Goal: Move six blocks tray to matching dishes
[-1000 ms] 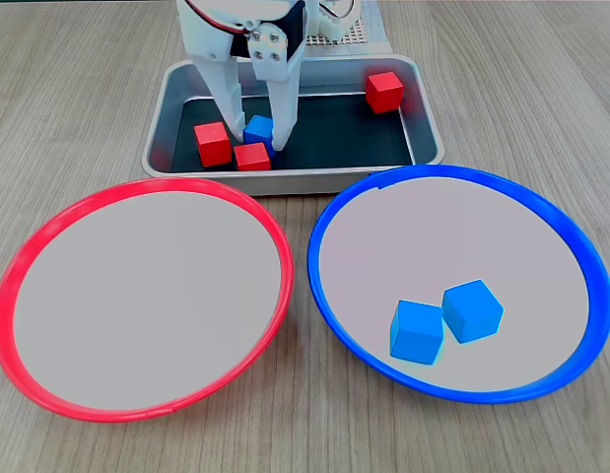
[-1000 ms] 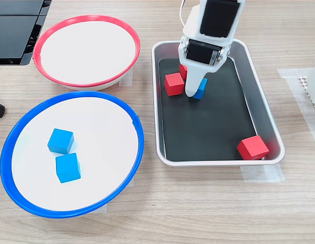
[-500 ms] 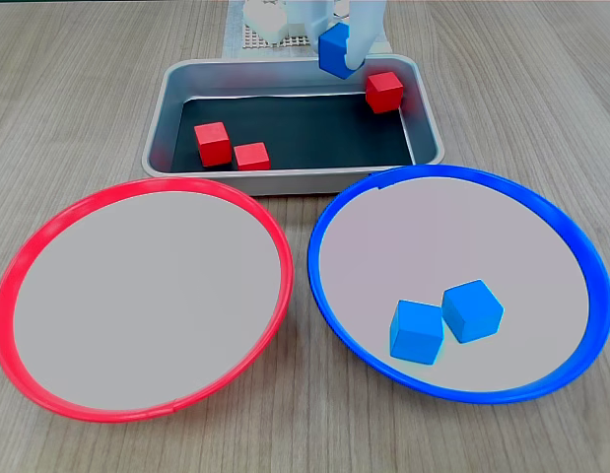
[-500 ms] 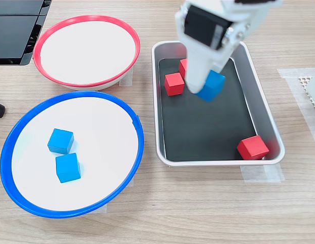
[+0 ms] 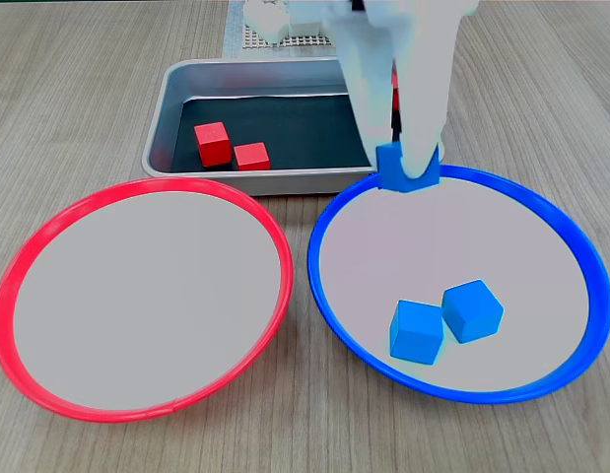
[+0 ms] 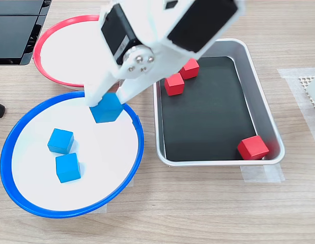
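Now your end effector (image 6: 107, 101) grips a blue cube (image 6: 107, 108) over the blue-rimmed dish (image 6: 139, 133) — carry it inward past the rim, lower, then release clear of the two cubes.

Seen in a fixed view: left dish (image 5: 19, 296) and right dish (image 5: 580, 266) side by side in front, tray (image 5: 167, 108) behind both. In the tray, 2 blocks (image 5: 213, 143) touching at its left. In the right dish, 2 more blocks (image 5: 417, 332) touching, near the front. Above that dish's back rim, 1 block (image 5: 395, 179) in the gripper (image 5: 407, 163).
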`<action>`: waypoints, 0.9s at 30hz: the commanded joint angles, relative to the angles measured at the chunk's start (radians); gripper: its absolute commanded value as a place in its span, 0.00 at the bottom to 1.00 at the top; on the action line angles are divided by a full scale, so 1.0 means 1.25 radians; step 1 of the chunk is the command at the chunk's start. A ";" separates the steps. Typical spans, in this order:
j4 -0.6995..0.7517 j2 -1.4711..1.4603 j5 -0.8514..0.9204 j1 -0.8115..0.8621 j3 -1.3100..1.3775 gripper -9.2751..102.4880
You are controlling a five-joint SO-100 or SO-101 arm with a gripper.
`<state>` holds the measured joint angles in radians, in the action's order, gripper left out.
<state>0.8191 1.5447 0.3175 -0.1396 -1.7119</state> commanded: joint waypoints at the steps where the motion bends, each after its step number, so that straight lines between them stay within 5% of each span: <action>1: -0.018 -0.005 -0.025 0.007 -0.001 0.29; 5: 0.012 -0.004 -0.016 0.016 0.004 0.27; 9: 0.119 0.043 0.045 0.020 0.002 0.09; 18: 0.490 0.234 0.228 0.163 -0.117 0.09; 27: 0.326 0.183 0.355 0.256 -0.238 0.28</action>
<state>1.2931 1.7810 0.7563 0.1672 -1.9988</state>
